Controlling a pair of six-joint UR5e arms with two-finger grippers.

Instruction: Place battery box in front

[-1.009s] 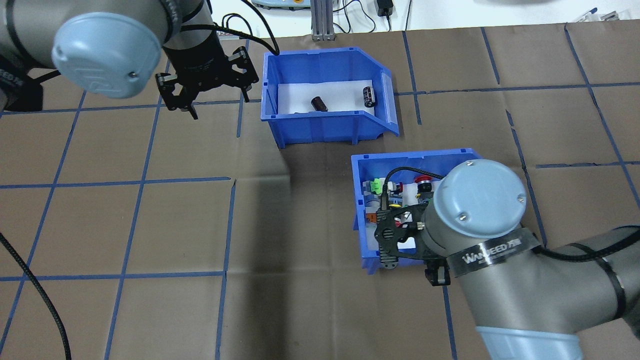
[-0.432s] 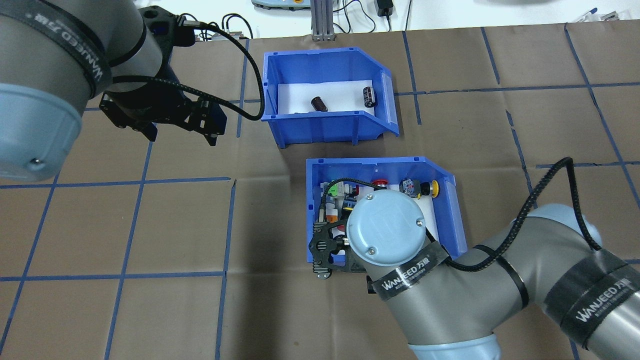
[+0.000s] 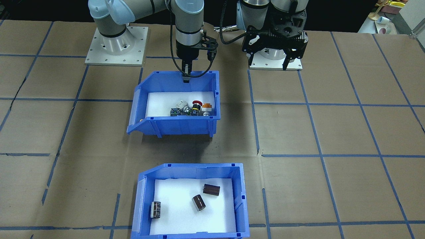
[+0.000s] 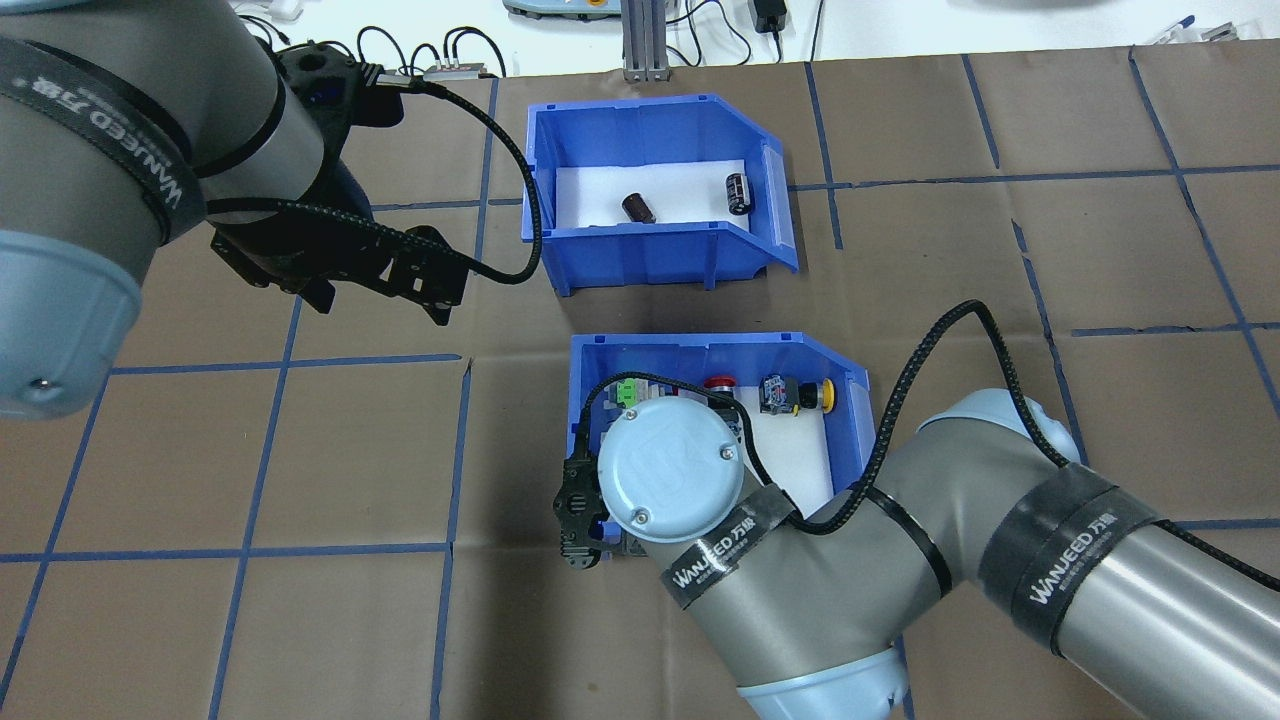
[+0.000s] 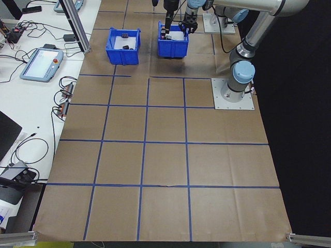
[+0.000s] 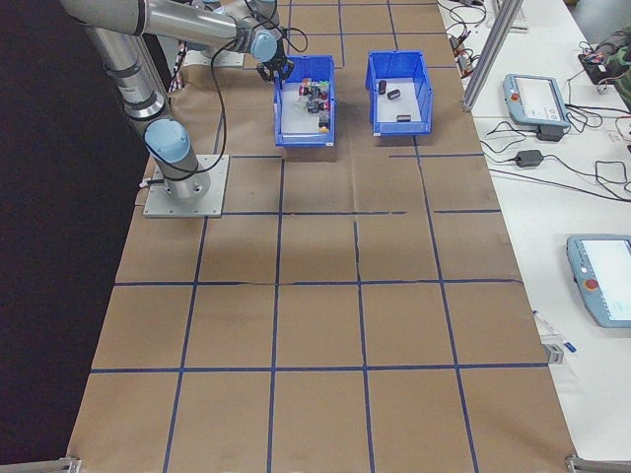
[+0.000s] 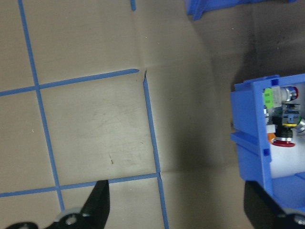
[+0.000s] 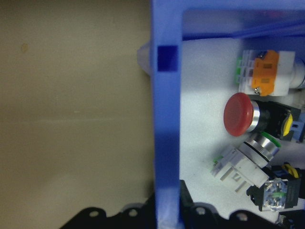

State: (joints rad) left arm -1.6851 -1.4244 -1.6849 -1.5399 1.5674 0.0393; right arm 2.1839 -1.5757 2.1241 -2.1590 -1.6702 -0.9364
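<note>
So from my remote seat: the battery box point(image 3: 189, 199) is sitting on the bench point(image 3: 332, 132) on the far side from the robot's bases, right at the operators' edge in the front-facing view. Its sloped lip points toward the robot's right. Inside, on the white liner point(image 3: 176, 212), I can see three dark cylinders point(image 3: 198, 202), two lying close together and one apart. Nothing is touching that box.

The other blue bin, the switch bin point(image 3: 176, 103), is between the battery box and the robot, with a gap of bare brown paper between the two. It's got a pile of colourful push-buttons point(image 3: 192, 109) bunched up in one corner.

The right pincer point(image 3: 186, 77) is clamped on the switch bin's back wall, the one nearest the robot. In the right wrist view the blue wall point(image 8: 167, 143) runs straight down into the fingers, so it's closed on that wall. The bin looks tipped a little in the front-facing view, with a shadow under it.

The left pincer point(image 3: 270, 61) hangs in the air near its own base, fingers spread wide, holding nothing. In its wrist view I just see the paper and blue tape lines point(image 7: 150, 129) below it, plus a corner of the switch bin.
</note>
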